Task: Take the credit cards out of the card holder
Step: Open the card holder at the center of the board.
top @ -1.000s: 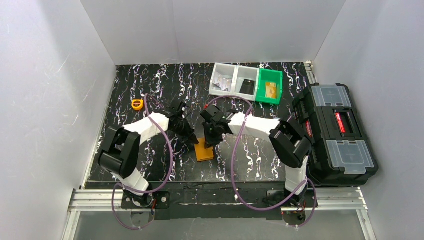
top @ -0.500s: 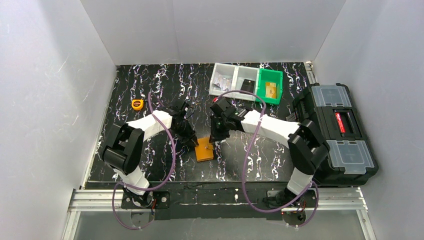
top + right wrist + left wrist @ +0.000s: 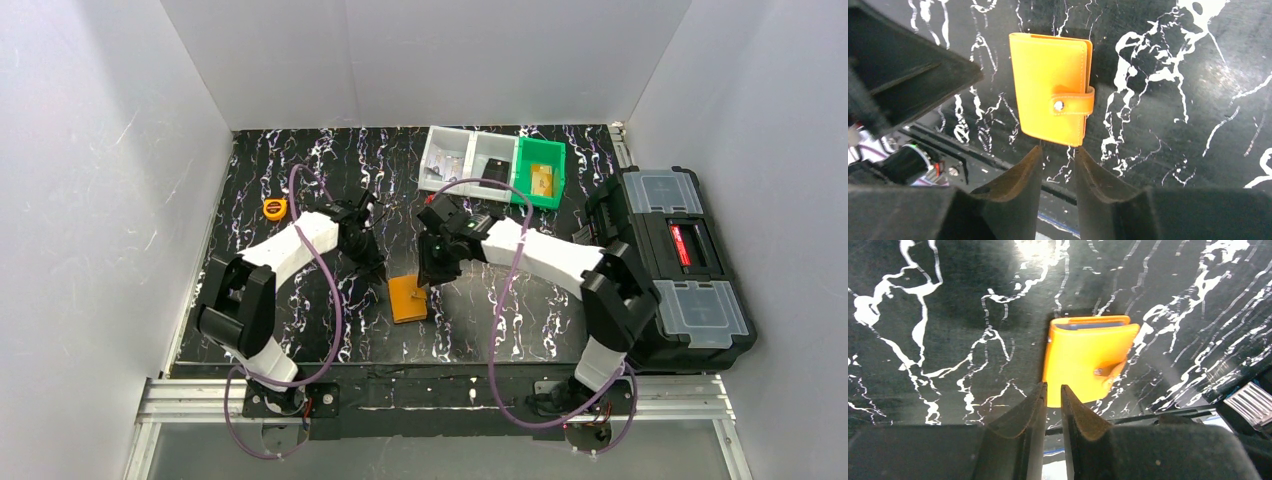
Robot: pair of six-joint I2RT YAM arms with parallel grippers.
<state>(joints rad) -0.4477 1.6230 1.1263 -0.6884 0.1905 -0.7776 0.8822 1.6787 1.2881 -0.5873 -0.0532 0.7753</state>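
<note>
Card holder: your small flat orange leather-like card holder (image 3: 407, 298) lies closed on the black white-veined tabletop (image 3: 300, 160), tab unsnapped, between both grippers.
Left gripper (image 3: 1053, 388): jaws a narrow slit apart, empty, at the holder's edge.
Right gripper (image 3: 1058, 148): jaws slightly spread, empty, just off the edge near the tab.
Risk: pull one-sided and the whole holder likely slides; pin it first.
Risk: you may pinch leather instead of the thin blue card edge (image 3: 1088, 326).
Writing: none readable; the black toolbox's red label (image 3: 680, 245) is too small.

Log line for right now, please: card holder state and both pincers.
card holder: closed, tab unsnapped, lying flat | left pincer: slightly parted, empty, near holder's edge | right pincer: parted, empty, near holder's edge
</note>
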